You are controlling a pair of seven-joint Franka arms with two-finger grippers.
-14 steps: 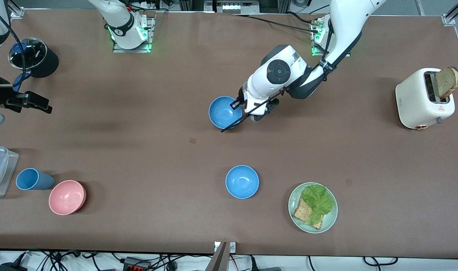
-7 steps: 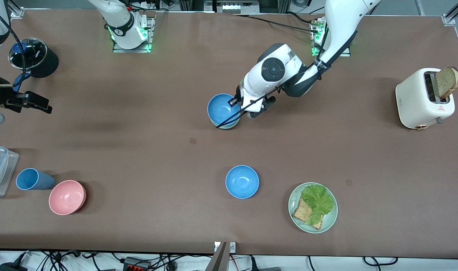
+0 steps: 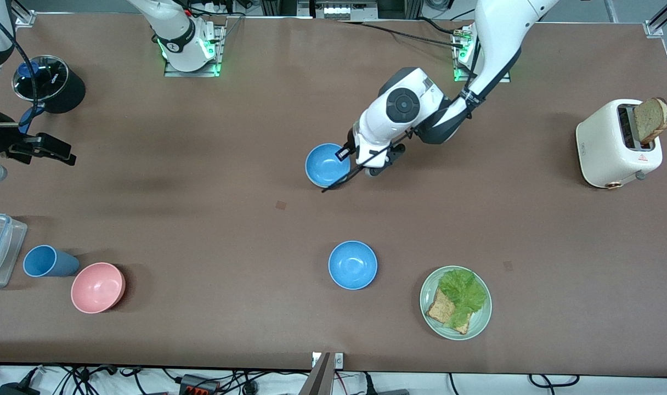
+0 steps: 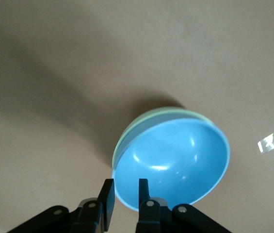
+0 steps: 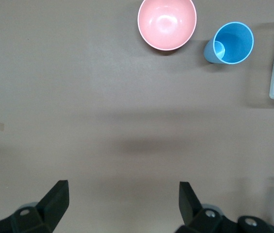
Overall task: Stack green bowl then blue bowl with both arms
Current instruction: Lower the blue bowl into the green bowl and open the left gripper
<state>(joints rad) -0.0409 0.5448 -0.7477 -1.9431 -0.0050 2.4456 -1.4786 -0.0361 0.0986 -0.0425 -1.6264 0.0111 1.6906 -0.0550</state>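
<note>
Stacking status: the small glossy sky-blue bowl sits nested inside the small matte mint-green bowl, of which only a thin pale rim shows along one side in the left wrist view. The stack rests on the brown table near its middle, farther from the front camera than the second identical sky-blue bowl, which stands alone and well apart.

The left gripper is at the blue bowl's rim, its fingers narrowly parted with the rim between them; whether they clamp it or have let go cannot be told.

The right gripper hangs spread wide and empty over bare table at the right arm's end, waiting.

Judgement: the stack appears complete; what remains is a confirmed release and withdrawal of the left arm.
</note>
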